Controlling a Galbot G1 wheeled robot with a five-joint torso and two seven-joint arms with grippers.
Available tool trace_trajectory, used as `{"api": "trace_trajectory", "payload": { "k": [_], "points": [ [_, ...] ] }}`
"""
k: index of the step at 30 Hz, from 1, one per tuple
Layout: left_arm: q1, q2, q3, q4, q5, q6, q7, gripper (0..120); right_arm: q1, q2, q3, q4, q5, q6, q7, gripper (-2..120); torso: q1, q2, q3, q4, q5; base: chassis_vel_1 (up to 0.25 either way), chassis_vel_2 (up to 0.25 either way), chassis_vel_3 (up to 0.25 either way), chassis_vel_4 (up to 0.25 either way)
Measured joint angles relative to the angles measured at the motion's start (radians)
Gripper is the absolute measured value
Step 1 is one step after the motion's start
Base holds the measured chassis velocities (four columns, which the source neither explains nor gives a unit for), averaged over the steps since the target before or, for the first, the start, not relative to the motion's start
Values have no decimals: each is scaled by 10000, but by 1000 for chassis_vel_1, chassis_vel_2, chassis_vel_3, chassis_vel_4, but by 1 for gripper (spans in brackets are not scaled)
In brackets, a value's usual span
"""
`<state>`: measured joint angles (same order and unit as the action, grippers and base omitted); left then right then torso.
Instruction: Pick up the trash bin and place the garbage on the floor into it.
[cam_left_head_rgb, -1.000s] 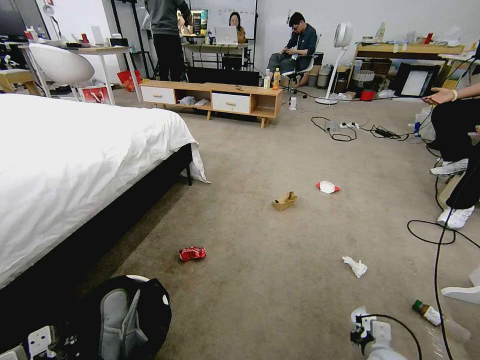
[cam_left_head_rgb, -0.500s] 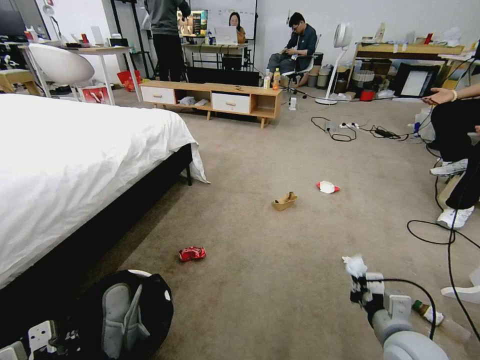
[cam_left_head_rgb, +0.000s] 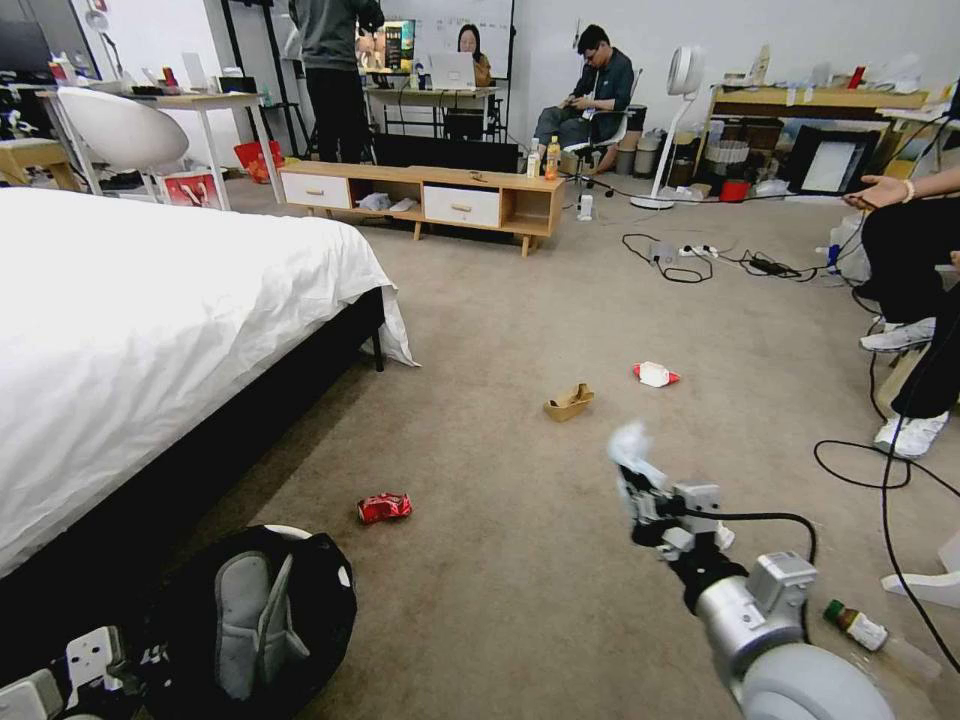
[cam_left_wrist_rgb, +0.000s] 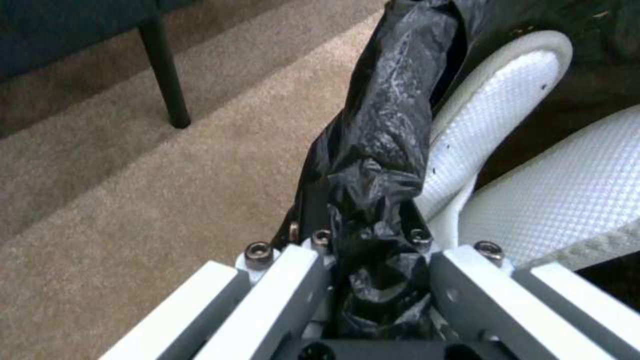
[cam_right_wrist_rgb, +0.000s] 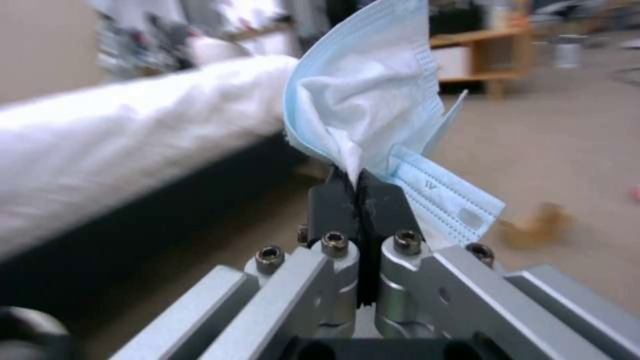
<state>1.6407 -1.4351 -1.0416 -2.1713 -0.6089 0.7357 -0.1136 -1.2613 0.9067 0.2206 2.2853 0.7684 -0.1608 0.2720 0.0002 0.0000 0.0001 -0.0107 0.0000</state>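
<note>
while left gripper (cam_left_wrist_rgb: 363, 260) clamps trash bin (cam_left_head_rgb: 250, 620), right gripper (cam_right_wrist_rgb: 360, 200) pinches blue mask (cam_right_wrist_rgb: 363, 100)

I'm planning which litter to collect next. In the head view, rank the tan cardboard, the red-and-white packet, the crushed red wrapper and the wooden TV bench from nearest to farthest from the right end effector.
From the right end effector, shut on a pale blue mask:
1. Tan cardboard, just ahead, slightly left.
2. Red-and-white packet, ahead.
3. Crushed red wrapper, well to the left, near the trash bin.
4. Wooden TV bench, far across the room.

Right arm raised forward over the floor; right gripper (cam_left_head_rgb: 632, 478) clamped tight on a pale blue mask (cam_right_wrist_rgb: 363, 107). Left gripper (cam_left_wrist_rgb: 370, 250) low at the left, pinching the bin's bag (cam_left_wrist_rgb: 387, 125).
</note>
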Motion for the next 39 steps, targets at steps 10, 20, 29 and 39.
{"api": "trace_trajectory", "payload": {
  "k": [10,20,29,39],
  "points": [
    [-76,65,150,-5,-28,-5,-111,2,3877,44,-3393,-649,2584,73,116,0,0,0,1,-5,-2,0,0,0,0],
    [-156,80,357,-3,18,-5,-202,2,5735,385,-5560,-1030,3479,-654,669,0,0,0,1,-3,-2,0,0,0,0],
    [-256,137,481,22,24,-6,-272,2,6798,930,-6839,-1573,4488,-1503,1285,0,0,-1,0,-2,-1,0,0,0,0],
    [-419,193,579,116,-46,-3,-348,2,7374,1743,-8137,-2023,4978,-2082,2153,0,0,0,0,-1,-2,0,0,0,0]
  ]
}}
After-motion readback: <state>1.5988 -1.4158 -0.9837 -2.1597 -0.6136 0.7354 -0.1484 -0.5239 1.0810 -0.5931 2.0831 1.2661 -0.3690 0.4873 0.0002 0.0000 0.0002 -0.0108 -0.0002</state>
